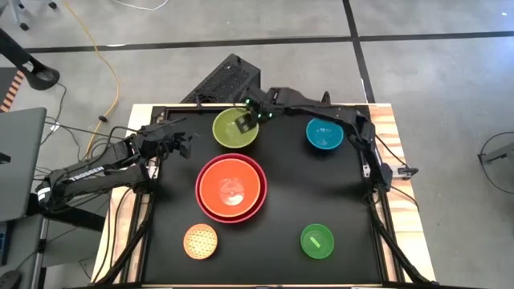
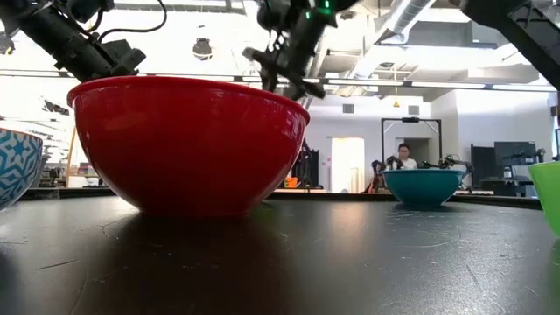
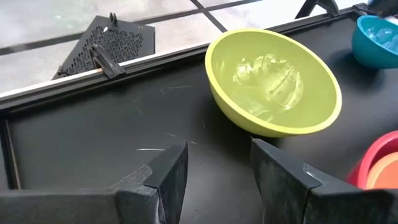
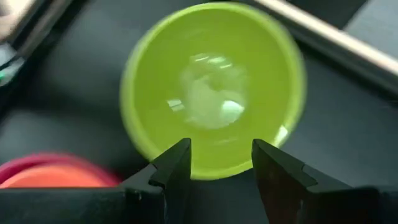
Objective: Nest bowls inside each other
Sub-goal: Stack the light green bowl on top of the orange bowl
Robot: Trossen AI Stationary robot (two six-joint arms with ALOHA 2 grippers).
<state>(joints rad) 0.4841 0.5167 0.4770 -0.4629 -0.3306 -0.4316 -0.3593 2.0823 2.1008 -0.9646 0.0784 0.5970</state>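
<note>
Lime-yellow bowl [image 1: 234, 128] sits upright on the black counter [image 1: 281, 189], directly under your right gripper [image 1: 249, 120]. In the right wrist view its rim runs just past the tips of the two jaws, with the bowl's hollow ahead of them. The jaws stand apart with a clear gap and hold nothing; whether they touch the rim you cannot tell.

Orange bowl [image 1: 231, 186] is nested in the big pink-red bowl [image 1: 202, 201], just beside the lime-yellow one; an edge of the pair shows off to one side of both sets of jaws.

Teal blue bowl [image 1: 324, 134] stands alone, well apart from the right jaws, on the side away from the left arm.

Small pale yellow bowl [image 1: 201, 241] and small bright green bowl [image 1: 316, 241] sit well clear of both grippers, past the nested pair.

Your left gripper [image 1: 186, 143] hangs near the lime-yellow bowl, which lies ahead of its jaws. They are wide apart and empty.
</note>
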